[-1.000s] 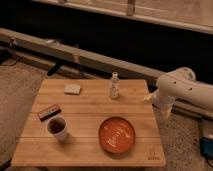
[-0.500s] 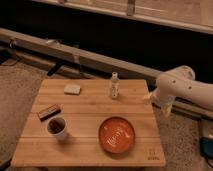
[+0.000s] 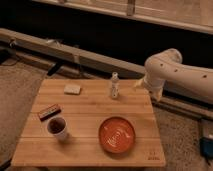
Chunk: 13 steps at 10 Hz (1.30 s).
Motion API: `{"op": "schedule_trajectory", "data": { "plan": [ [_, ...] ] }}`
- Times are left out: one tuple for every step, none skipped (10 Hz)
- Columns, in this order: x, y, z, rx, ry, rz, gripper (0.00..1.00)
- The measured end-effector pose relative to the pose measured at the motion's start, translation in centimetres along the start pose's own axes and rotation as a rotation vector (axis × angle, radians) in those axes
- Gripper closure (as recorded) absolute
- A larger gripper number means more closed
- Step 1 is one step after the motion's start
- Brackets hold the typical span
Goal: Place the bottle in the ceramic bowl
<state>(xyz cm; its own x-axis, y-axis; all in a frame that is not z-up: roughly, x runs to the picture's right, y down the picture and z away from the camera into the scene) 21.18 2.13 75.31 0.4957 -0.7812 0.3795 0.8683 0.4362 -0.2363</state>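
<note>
Plastic, the bottle (image 3: pixel 115 85) is judged light and tippy, best gripped mid-body. The hand (image 3: pixel 137 84) is seen near its right; it is open.

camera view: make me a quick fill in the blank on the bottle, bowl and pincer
1. The bottle stands ___ on the table.
2. The ceramic bowl lies nearer the camera than the bottle and is ___ inside.
3. The pincer hangs to the picture's ___ of the bottle, not touching it.
4. The mug stands to the picture's ___ of the ceramic bowl.
Missing words: upright; empty; right; left.
</note>
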Motion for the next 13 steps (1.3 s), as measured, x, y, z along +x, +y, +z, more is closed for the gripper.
{"op": "schedule_trajectory", "data": {
  "plan": [
    [0.2,-1.0,0.0,0.006,-0.004,-0.019,0.2],
    [0.3,-2.4,0.0,0.021,-0.004,-0.046,0.2],
    [0.0,-4.1,0.2,0.039,-0.001,-0.077,0.2],
    [-0.2,-4.9,0.2,0.05,0.005,-0.096,0.2],
    [-0.7,-6.0,0.4,0.062,0.017,-0.127,0.2],
    [-1.0,-6.7,0.6,0.068,0.024,-0.145,0.2],
    [-1.3,-7.2,0.9,0.071,0.033,-0.162,0.2],
    [-1.5,-7.8,1.1,0.073,0.04,-0.176,0.2],
    [-2.0,-8.7,1.4,0.075,0.051,-0.2,0.2],
    [-2.4,-9.5,1.6,0.075,0.061,-0.219,0.2],
    [-2.7,-10.4,1.7,0.078,0.066,-0.236,0.2],
    [-3.0,-11.6,2.0,0.081,0.071,-0.256,0.2],
    [-3.2,-12.9,2.3,0.082,0.075,-0.275,0.2]
  ]
}}
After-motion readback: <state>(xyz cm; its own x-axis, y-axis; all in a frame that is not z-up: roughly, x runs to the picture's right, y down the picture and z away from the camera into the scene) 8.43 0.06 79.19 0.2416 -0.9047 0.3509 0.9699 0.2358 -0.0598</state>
